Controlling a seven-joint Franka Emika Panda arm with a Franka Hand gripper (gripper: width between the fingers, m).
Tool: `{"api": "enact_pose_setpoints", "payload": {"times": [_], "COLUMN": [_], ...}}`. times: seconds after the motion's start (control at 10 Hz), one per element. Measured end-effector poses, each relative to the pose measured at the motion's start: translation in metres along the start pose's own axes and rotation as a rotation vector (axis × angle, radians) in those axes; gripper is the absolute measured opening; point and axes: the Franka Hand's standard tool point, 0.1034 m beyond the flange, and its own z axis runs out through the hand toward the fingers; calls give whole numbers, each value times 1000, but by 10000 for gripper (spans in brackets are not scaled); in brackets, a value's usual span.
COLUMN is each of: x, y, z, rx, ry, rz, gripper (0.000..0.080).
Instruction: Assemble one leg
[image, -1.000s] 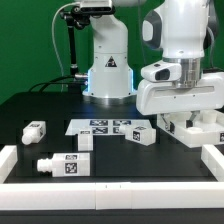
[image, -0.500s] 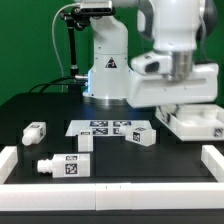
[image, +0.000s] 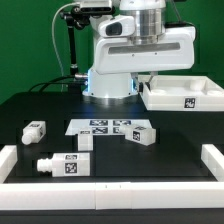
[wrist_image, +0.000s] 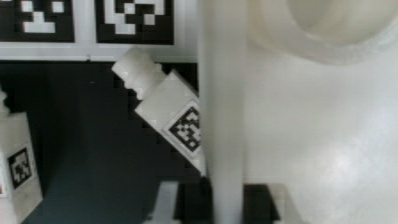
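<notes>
My gripper (image: 148, 82) is shut on the edge wall of the wide white tray-like panel (image: 186, 94) and holds it lifted above the table at the exterior view's right. In the wrist view the panel (wrist_image: 302, 120) fills most of the picture, and its wall sits clamped in my gripper (wrist_image: 228, 202). Several legs lie loose on the black table: one leg (image: 140, 135) beside the marker board, one (image: 87, 140), one (image: 35, 131) at the left, and a longer one (image: 62, 165) in front. A tagged leg (wrist_image: 178, 118) shows below the panel.
The marker board (image: 108, 126) lies flat mid-table and also shows in the wrist view (wrist_image: 89, 20). White border rails run along the left (image: 10, 158), front (image: 110, 189) and right (image: 212, 160). The robot base (image: 108, 70) stands at the back.
The panel has left the table at the right: the gripper has raised it and turned, and the hand has swung toward the exterior view's left. The legs have not moved.
</notes>
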Motion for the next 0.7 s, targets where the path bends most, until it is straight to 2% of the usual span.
{"api": "enact_pose_setpoints", "payload": {"times": [0.3,0.4,0.5,0.6,0.7], "x": [-1,2,19,41,60], "y": [1,7,26,37,43], "z": [1,3,0,-8,-6], "rx": [0,1,6,11,6], "ry": [-3,-20,-56,-92,-98], "rz": [1,-9,19,73,84], "gripper": [53,54,54,54,54]}}
